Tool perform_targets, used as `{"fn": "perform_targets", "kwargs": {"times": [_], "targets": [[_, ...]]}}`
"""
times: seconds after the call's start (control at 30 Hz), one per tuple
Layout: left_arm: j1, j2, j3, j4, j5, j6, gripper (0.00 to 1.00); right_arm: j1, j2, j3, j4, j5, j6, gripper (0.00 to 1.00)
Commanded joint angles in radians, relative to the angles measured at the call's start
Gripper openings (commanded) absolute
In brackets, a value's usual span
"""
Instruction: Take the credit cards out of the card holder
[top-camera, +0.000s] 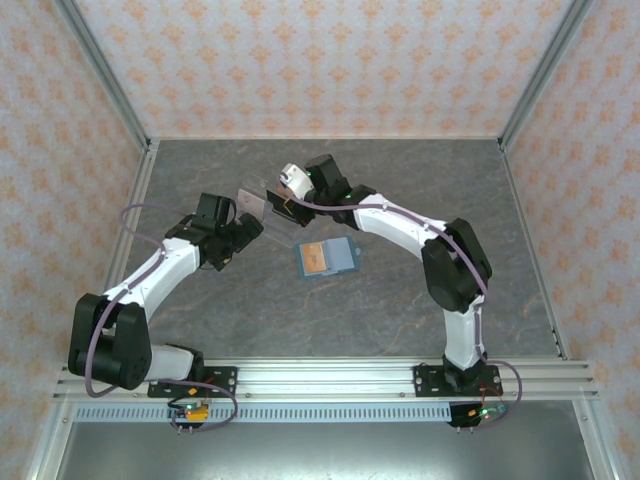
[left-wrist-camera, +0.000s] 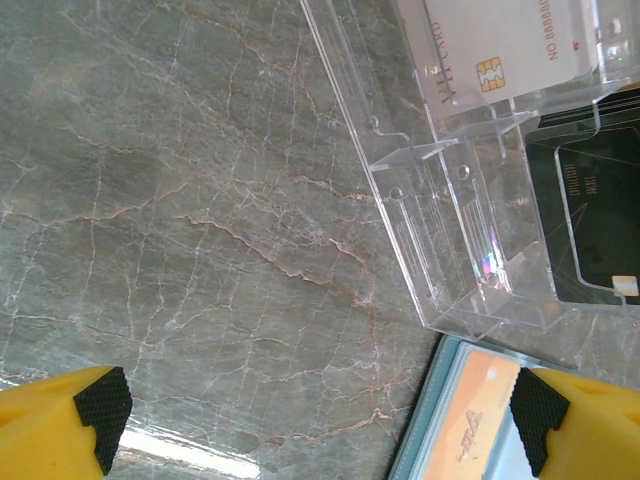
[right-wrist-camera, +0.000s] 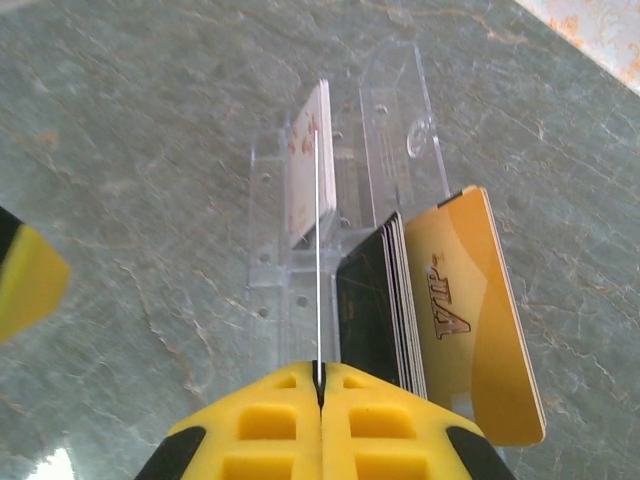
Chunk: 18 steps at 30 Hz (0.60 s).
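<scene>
The card holder (top-camera: 328, 258) is a teal wallet lying open mid-table, with an orange credit card (top-camera: 317, 257) showing in its pocket. My right gripper (top-camera: 287, 200) is shut on a thin pale credit card (right-wrist-camera: 319, 290), seen edge-on and held upright over the clear tray (top-camera: 262, 204). My left gripper (top-camera: 248, 232) stands open and empty just above the table, left of the wallet. In the left wrist view the black pads (left-wrist-camera: 100, 405) sit wide apart, and the wallet's corner (left-wrist-camera: 432, 440) with the orange card (left-wrist-camera: 480, 415) lies by the right pad.
The clear tray (right-wrist-camera: 275, 270) has compartments holding a white chip card (left-wrist-camera: 500, 50), a stack of black cards (right-wrist-camera: 375, 300) and a gold VIP card (right-wrist-camera: 470, 310). The grey marble table (top-camera: 420, 180) is walled on three sides. A rail (top-camera: 320, 380) runs along the near edge.
</scene>
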Motion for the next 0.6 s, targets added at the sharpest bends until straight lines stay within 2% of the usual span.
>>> {"fn": "perform_targets", "kwargs": {"times": [0.0, 0.57], "targets": [[0.01, 0.015, -0.008, -0.029, 0.007, 0.001, 1.0, -0.004, 0.014, 0.032, 0.019, 0.059, -0.053, 0.0], [0.011, 0.053, -0.001, -0.005, 0.051, 0.013, 1.0, -0.023, 0.072, 0.076, -0.031, 0.061, -0.085, 0.0]]}}
